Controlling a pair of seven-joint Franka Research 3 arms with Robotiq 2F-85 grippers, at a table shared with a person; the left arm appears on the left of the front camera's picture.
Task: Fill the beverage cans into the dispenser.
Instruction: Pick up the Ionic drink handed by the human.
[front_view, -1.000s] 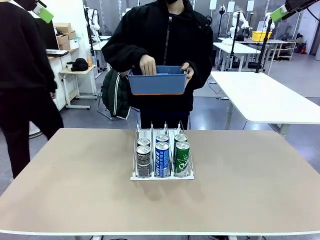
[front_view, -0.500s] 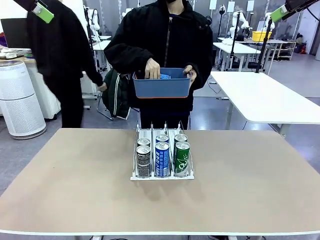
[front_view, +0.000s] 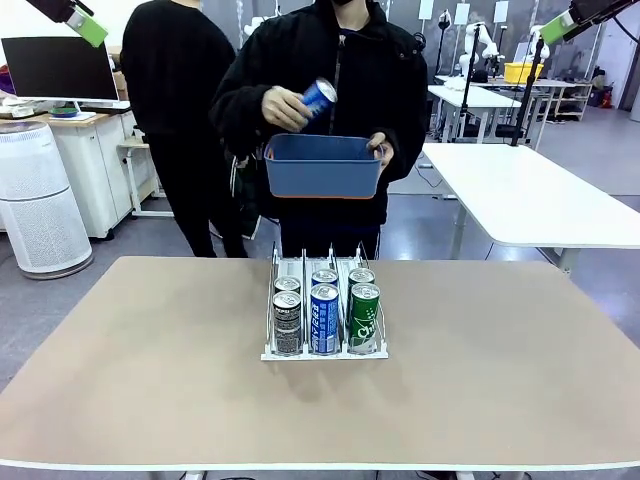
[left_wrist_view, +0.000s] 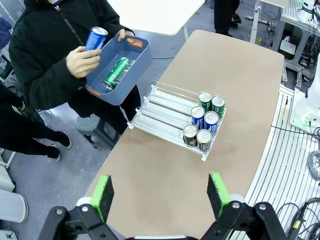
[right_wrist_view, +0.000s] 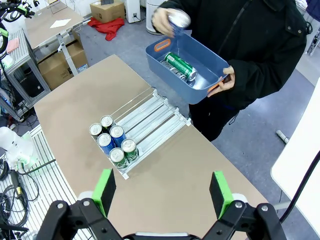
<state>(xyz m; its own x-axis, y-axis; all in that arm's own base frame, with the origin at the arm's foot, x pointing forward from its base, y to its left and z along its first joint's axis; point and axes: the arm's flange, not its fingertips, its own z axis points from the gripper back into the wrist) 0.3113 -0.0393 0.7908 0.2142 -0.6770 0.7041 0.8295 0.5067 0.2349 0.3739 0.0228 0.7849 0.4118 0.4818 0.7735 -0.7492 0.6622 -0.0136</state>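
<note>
Front view: dispenser (front_view: 322, 353) mid-table, six cans (front_view: 324, 318) at its near end; person's hand (front_view: 283, 108) holds blue can (front_view: 319, 98) over bin (front_view: 323, 170).
Left wrist view: left gripper (left_wrist_view: 160, 187) fingers wide apart, empty, high over table (left_wrist_view: 165, 160).
Right wrist view: right gripper (right_wrist_view: 162, 187) fingers wide apart, empty; green can (right_wrist_view: 180, 66) lies in bin.

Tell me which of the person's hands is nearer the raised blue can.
The person's right hand: it holds the blue can above the blue bin. The left hand is lower, gripping the bin's end.
</note>
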